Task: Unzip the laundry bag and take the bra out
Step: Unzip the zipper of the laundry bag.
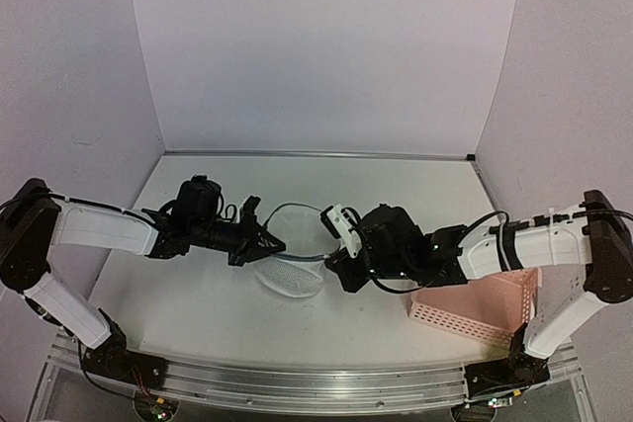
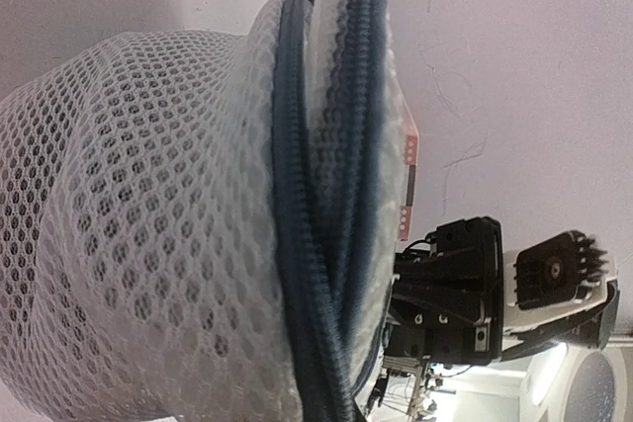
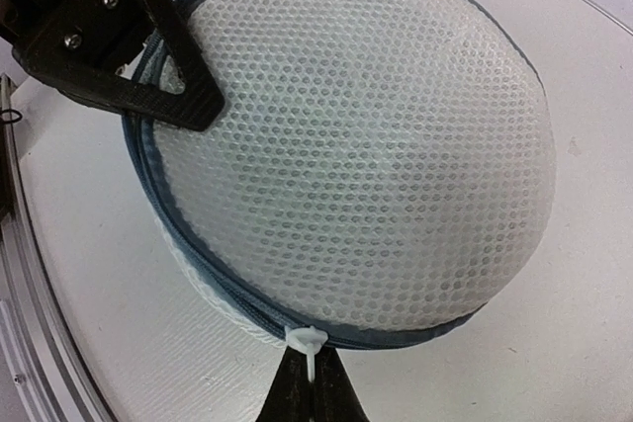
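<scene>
**White worktop carrying a basket, and a mesh bag held above it**

The worktop (image 1: pixel 326 185) is a flat white surface with pale walls at its back and sides and a metal rail (image 1: pixel 316 384) along its near edge. A pink basket (image 1: pixel 473 315), rectangular and perforated, stands on it by the near right corner. Left of the pink basket and well apart from it the two grippers hold up the laundry bag (image 1: pixel 293 277), round white mesh with a dark zipper rim. It hangs tilted from the grippers, above the surface.
</scene>
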{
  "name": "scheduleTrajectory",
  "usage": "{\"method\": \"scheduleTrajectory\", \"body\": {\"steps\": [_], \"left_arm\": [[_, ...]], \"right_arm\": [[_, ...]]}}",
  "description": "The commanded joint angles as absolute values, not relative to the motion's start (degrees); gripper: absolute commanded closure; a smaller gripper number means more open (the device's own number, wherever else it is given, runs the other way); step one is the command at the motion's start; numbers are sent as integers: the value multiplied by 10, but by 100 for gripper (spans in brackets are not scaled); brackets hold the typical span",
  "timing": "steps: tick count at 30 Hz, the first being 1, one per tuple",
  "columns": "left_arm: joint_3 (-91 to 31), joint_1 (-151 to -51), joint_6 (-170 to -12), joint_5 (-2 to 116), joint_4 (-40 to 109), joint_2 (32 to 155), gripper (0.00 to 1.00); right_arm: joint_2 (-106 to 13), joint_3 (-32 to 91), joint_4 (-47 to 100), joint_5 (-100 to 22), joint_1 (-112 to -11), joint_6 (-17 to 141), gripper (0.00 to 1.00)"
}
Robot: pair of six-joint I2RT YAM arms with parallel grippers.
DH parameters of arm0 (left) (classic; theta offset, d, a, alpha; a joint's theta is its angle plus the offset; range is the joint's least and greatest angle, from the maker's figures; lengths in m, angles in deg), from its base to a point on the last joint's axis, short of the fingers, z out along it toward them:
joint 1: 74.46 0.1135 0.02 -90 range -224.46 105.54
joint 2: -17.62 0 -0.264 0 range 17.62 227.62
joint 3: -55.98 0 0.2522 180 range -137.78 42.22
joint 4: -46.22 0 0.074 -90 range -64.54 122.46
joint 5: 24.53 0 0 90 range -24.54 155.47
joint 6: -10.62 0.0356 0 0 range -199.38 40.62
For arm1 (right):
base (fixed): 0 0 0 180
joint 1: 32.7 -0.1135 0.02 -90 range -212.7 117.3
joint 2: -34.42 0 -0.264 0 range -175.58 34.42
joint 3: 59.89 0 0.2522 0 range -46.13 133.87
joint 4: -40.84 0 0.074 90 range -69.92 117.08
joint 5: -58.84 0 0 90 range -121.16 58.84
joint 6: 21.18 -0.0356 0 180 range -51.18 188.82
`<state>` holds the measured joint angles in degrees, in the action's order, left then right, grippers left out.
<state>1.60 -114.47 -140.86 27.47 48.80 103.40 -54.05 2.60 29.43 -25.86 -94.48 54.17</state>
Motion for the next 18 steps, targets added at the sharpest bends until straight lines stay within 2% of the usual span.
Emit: {"method": "scheduleTrajectory", "body": {"steps": [1, 5, 18], "left_arm": [[13, -1140, -1337, 234, 454, 1000, 100], [-24, -1140, -1256, 248, 337, 991, 100], [-76, -1109, -1148, 237, 244, 1003, 100]], "right_arm": [[-504, 15, 299, -270, -910, 592, 100], [-507, 9, 299, -289, -888, 598, 100], [-529, 9, 299, -325, -861, 591, 100]]}}
